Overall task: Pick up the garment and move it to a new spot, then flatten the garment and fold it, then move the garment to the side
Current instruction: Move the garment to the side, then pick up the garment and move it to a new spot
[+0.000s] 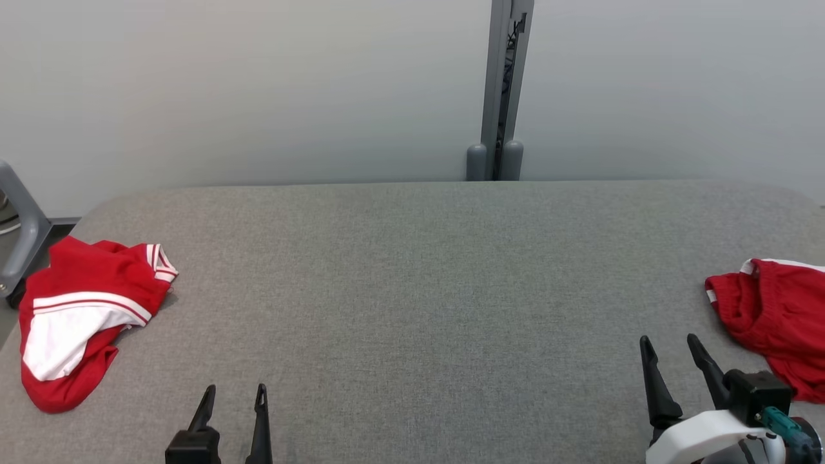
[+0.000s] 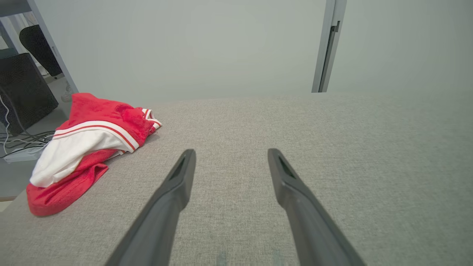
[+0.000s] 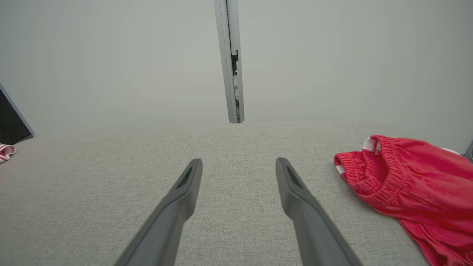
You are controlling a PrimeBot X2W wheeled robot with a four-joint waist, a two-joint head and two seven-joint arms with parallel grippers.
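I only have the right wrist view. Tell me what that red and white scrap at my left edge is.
Observer: A crumpled red garment with a white panel, lying at the left edge of the table.
Operator: Report the left gripper.
Observer: The left gripper is open, over bare table, apart from that garment.
Operator: Say what lies beyond that edge.
Observer: A black box and cables on the floor.
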